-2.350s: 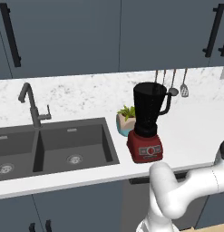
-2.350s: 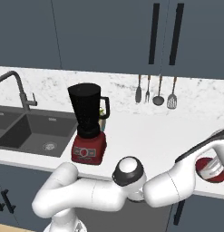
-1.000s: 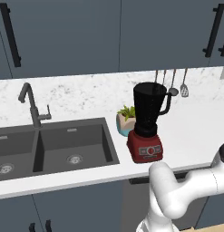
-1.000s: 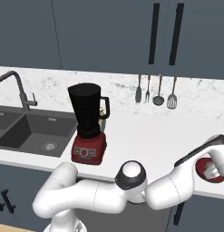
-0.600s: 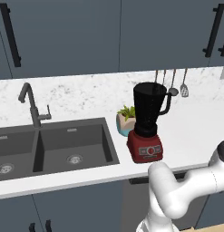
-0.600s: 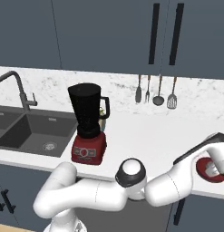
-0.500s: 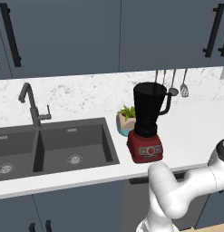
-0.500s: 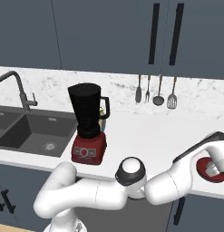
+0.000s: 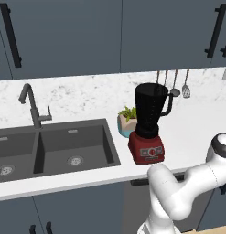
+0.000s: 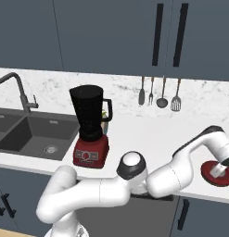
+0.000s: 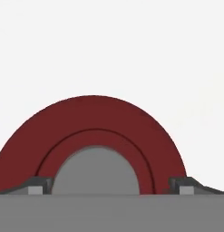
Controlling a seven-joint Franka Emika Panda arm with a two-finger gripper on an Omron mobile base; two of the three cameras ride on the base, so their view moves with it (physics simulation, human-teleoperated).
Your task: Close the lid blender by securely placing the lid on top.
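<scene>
Left base view: blender point(image 9: 149, 123) standing upright on white counter point(image 9: 192, 125), centre of frame, black jar open at top, handle toward 3 o'clock, red base with grey buttons facing camera. Small teal plant pot point(image 9: 126, 123) just beside it at 9 o'clock, partly behind the jar. Double sink point(image 9: 50, 148) farther out at 9 o'clock, faucet point(image 9: 32, 105) behind it. Hanging utensils point(image 9: 174, 84) on wall at 1 o'clock from blender. White arm rising from 5 o'clock, bending off toward right edge.

Right base view: blender point(image 10: 91, 127) left of centre, jar uncovered. Lid point(image 10: 218, 173) lying flat on counter point(image 10: 148, 134) near front edge, well apart from blender, at about 4 o'clock from it. Gripper point(image 10: 220, 170) down over the lid, on or just above its centre cap; fingers hidden by hand, spread not readable here. Utensils point(image 10: 158, 92) on wall at 2 o'clock of frame. Sink point(image 10: 23, 134) and faucet point(image 10: 16, 90) at 9 o'clock.

Hand view: lid point(image 11: 93, 120) close below camera, dark-red disc on plain white counter point(image 11: 109, 45), grey centre cap point(image 11: 95, 172) at 6 o'clock. Fingertips point(image 11: 38, 185) at 7 and 5 o'clock, spread wide, one each side of cap, over red ring. Gripper point(image 11: 109, 186) centred over cap, jaws apart and not pinching the cap; contact with lid surface impossible to tell.
</scene>
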